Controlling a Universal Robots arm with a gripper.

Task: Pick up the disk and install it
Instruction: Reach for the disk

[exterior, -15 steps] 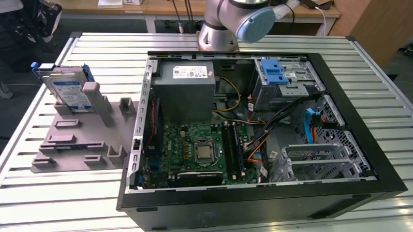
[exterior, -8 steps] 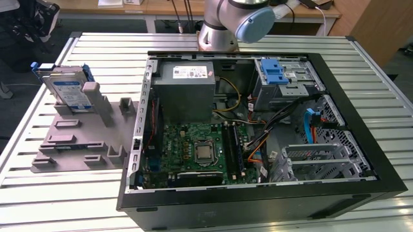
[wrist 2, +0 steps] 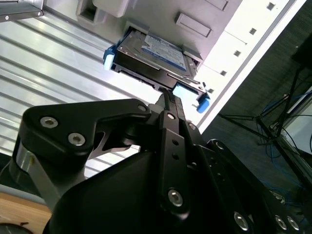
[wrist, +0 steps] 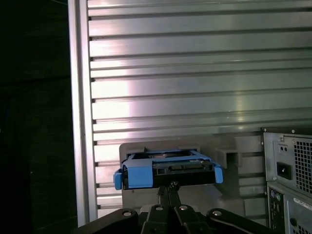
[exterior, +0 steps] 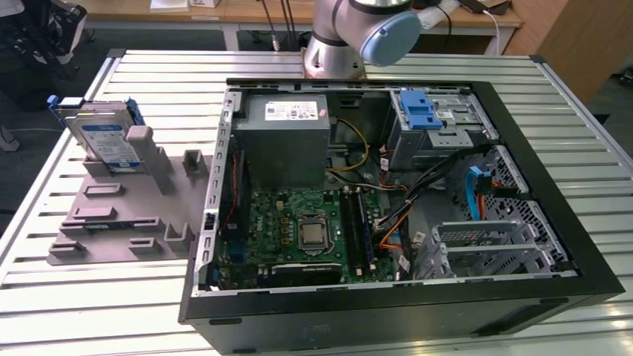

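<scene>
The disk (exterior: 104, 137) is a silver hard drive with a blue-and-white label and a blue plastic frame. It stands on edge in a grey holder (exterior: 118, 215) at the exterior view's left, outside the computer case. In both wrist views the disk (wrist 2: 156, 56) (wrist: 168, 170) lies ahead of my gripper (wrist 2: 165, 95) (wrist: 170, 186). The black fingers are pressed together with nothing between them, and they stand apart from the disk, short of its near edge.
The open black computer case (exterior: 554, 185) takes up the middle of the slatted metal table (exterior: 79, 311). Inside it are a grey metal box with a white sticker (exterior: 287, 137), a green motherboard (exterior: 307, 230), a blue ribbed latch (exterior: 420, 111) and metal drive cages (exterior: 485, 245).
</scene>
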